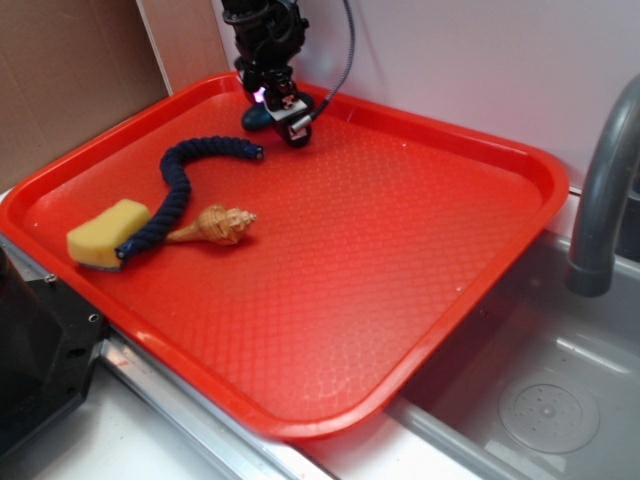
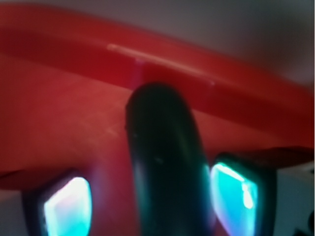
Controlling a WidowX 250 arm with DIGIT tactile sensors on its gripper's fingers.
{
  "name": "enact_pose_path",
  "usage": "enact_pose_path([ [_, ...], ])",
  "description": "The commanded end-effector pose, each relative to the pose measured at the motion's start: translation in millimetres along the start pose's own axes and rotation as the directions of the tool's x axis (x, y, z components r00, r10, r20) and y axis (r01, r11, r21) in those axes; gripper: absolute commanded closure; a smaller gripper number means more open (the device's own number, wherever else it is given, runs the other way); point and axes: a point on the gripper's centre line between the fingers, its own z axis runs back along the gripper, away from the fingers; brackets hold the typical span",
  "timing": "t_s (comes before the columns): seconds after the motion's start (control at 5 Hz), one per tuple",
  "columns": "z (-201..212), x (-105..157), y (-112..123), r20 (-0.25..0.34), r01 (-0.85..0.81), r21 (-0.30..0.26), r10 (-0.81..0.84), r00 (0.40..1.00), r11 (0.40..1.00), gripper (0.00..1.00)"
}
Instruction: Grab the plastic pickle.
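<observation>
Red tray (image 1: 480,290) holds rope (image 1: 175,185), sponge (image 1: 105,232), shell (image 1: 215,225) near pickle (image 2: 165,162).

Your robot arm (image 1: 262,30) is black, built of blocky, angular parts. A dark cable (image 1: 345,55) curves down along its right side. At the bottom, your gripper (image 1: 275,100) shows a small pink-purple light and a white block with a dark screw. Up close, its black-rimmed finger pads (image 2: 234,194) glow turquoise.
</observation>
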Motion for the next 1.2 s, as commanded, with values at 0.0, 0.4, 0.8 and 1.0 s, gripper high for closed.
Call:
enact_pose_path([
  [0.0,10.6,-15.4,-16.0,-0.039,-0.014,-0.021,0.013,0.999,1.0,1.0],
  [0.4,119.8,-30.0,-91.7,-0.039,-0.169,-0.019,0.168,0.985,0.985,1.0],
  [0.8,173.9,-20.6,-152.9,-0.116,-0.248,-0.065,0.24,0.964,0.967,1.0],
  [1.0,164.6,-15.2,-152.9,-0.162,-0.314,-0.058,0.301,0.94,0.948,1.0],
])
